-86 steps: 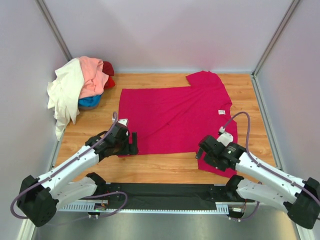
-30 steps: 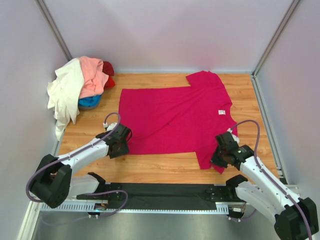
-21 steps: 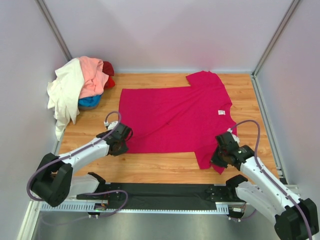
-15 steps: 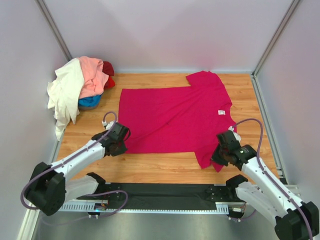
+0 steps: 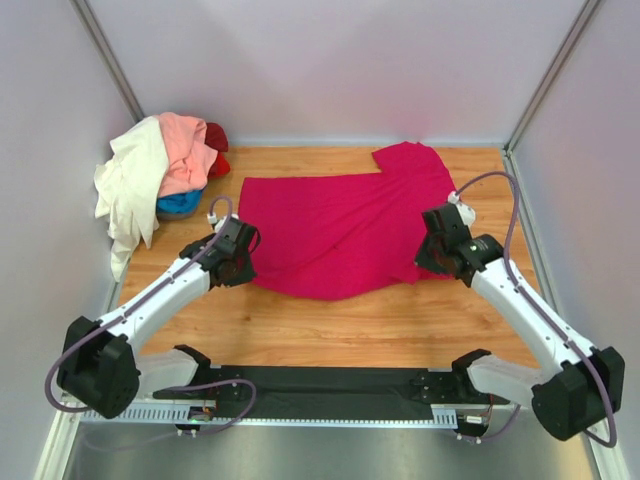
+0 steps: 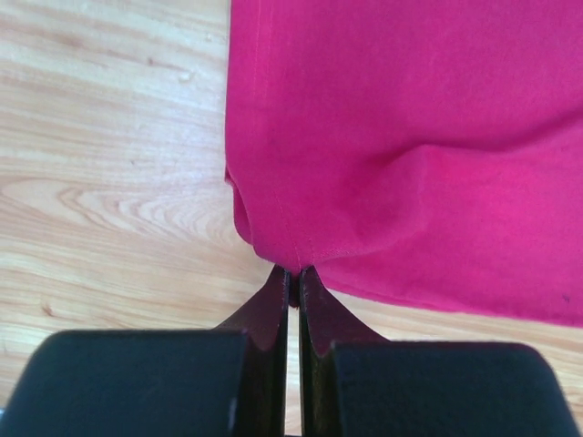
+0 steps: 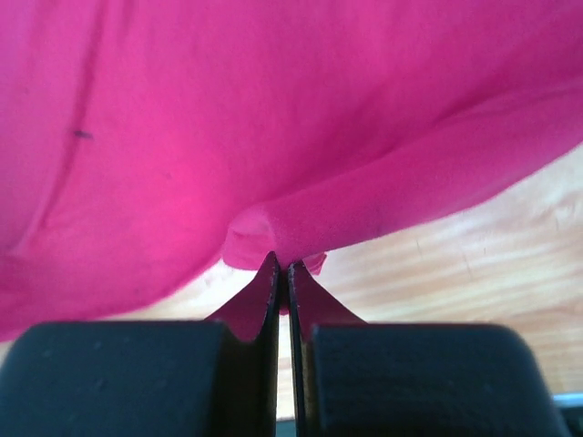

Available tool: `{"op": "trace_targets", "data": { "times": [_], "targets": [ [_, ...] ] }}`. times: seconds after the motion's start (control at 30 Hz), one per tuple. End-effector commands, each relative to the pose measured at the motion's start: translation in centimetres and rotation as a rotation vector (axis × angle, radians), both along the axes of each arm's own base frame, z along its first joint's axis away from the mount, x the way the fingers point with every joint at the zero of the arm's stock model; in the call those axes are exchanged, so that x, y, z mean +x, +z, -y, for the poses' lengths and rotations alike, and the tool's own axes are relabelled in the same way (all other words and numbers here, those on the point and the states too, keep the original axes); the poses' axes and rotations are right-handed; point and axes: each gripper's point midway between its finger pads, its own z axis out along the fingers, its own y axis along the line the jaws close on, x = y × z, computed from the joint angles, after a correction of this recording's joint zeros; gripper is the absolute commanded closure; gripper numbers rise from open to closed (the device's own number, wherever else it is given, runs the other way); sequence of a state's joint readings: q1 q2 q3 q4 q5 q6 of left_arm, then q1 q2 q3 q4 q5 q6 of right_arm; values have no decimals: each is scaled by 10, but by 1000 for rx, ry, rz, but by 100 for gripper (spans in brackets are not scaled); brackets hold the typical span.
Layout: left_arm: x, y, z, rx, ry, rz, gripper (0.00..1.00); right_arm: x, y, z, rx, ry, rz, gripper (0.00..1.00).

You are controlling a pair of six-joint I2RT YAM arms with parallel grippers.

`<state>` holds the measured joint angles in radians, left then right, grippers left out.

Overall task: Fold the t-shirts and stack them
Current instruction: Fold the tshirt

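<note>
Both near corners of the magenta t-shirt (image 5: 340, 215) are gripped: the left pincer (image 6: 293, 271) is clamped on the near-left hem corner, and the right pincer (image 7: 282, 265) on a bunched fold at the near-right edge. The shirt lies on the table (image 5: 400, 325) with its long axis running left to right. Its body stretches away from both pincers toward the far side, so the fold probably means carrying this edge farward, each arm serving its own end. The other t-shirts (image 5: 160, 175) sit heaped at the far left.
</note>
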<state>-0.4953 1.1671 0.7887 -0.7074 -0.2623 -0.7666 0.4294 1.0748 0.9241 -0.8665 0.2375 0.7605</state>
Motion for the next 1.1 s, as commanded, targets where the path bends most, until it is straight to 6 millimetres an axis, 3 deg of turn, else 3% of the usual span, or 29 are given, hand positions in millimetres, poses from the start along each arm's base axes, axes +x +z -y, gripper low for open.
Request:
{"op": "trace_targets", "data": {
  "times": [0.0, 0.3, 0.53, 1.07],
  "targets": [
    [22, 16, 0, 7, -23, 31, 100, 36, 20, 9, -85, -3, 77, 100],
    [61, 25, -7, 35, -6, 54, 100, 86, 25, 18, -113, -20, 87, 100],
    [86, 14, -8, 64, 13, 23, 100, 113, 19, 21, -142, -17, 59, 99],
    [112, -8, -12, 124, 28, -45, 100, 164, 8, 32, -215, -21, 12, 99]
  ]
}}
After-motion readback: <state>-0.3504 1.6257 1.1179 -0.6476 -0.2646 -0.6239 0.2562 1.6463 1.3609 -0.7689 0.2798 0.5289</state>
